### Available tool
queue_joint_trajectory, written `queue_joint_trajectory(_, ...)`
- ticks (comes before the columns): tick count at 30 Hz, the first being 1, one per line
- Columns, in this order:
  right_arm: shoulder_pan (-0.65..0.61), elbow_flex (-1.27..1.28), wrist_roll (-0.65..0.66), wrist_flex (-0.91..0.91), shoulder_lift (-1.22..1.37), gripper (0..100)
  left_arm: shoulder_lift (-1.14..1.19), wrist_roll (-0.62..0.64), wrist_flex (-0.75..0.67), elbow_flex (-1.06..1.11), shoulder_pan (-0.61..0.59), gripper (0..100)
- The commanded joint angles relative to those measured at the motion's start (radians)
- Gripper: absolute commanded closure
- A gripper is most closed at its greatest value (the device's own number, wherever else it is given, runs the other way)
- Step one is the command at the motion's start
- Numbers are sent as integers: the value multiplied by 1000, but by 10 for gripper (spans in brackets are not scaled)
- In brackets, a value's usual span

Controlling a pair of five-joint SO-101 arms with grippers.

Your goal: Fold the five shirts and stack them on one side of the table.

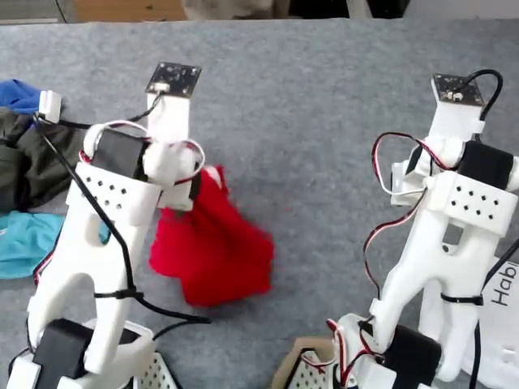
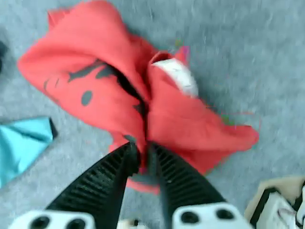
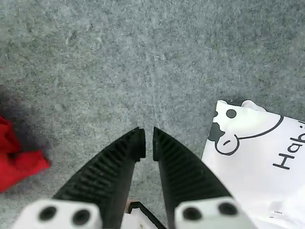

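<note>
The left hand [image 2: 143,155] pinches the crumpled red shirt [image 1: 215,251] on the left of the worktop [image 1: 324,97]. The right hand [image 3: 148,143], fingers all but together, holds nothing beside a white shirt [image 3: 257,162].

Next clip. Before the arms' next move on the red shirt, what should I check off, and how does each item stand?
1. Left gripper grips red shirt: ok, fingers shut on its edge.
2. Red shirt spread flat: not ok, crumpled.
3. Right gripper free: ok, shut over bare table, holding nothing.
4. White shirt folded: cannot tell; it lies beside the right arm.
5. Teal shirt and dark shirt folded: not ok, bunched at the table's other side.
</note>
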Motion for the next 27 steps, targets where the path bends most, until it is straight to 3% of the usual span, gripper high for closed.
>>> queue_joint_trajectory(1,-33,-7,-9,-18,-4,944,-38,-12,23,3,-37,784)
queue_joint_trajectory(7,-223,-5,-11,-17,4,942,-39,-12,23,-6,-189,644)
queue_joint_trajectory(15,-645,-21,-180,-92,30,731,-173,-14,23,12,-546,643)
queue_joint_trajectory(21,-877,-62,-242,-193,259,728,-206,-14,20,127,-841,643)
queue_joint_trajectory(27,-998,-182,-244,-189,496,738,-216,-14,-54,258,-999,643)
